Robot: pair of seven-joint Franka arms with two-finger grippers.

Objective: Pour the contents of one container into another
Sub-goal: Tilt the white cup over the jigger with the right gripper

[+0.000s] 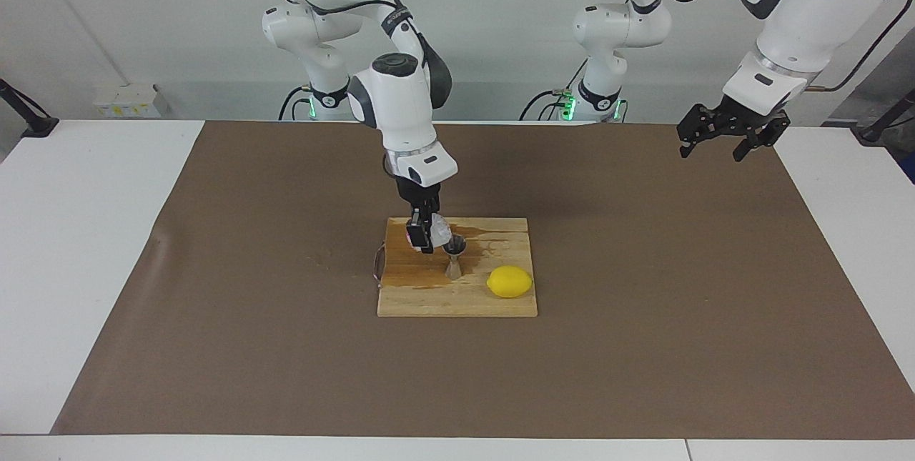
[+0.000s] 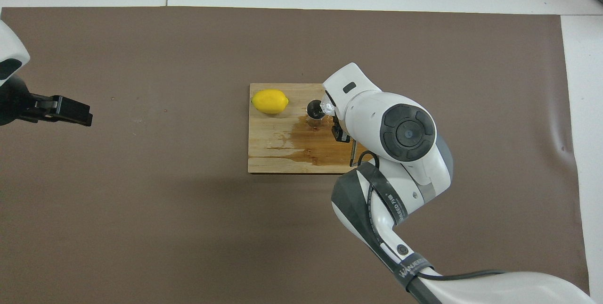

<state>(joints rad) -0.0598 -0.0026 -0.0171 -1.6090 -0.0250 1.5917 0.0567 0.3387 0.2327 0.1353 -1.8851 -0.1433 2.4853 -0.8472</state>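
Note:
A translucent plastic cup (image 1: 438, 230) is tipped over the mouth of the silver hourglass jigger (image 1: 454, 256), which stands upright on the wooden board (image 1: 457, 300). My right gripper (image 1: 427, 234) is shut on the cup, well above the board. From overhead the cup (image 2: 327, 104) shows as a crinkled edge beside the jigger (image 2: 314, 110), with the right gripper (image 2: 335, 122) mostly under its own wrist. My left gripper (image 1: 722, 138) hangs open and empty, high over the left arm's end of the brown mat; overhead it (image 2: 70, 110) shows at that view's edge.
A yellow lemon (image 1: 510, 281) lies on the board beside the jigger, toward the left arm's end. A wet brown stain (image 2: 311, 141) spreads over the board nearer to the robots. A brown mat (image 1: 643, 347) covers the table around the board.

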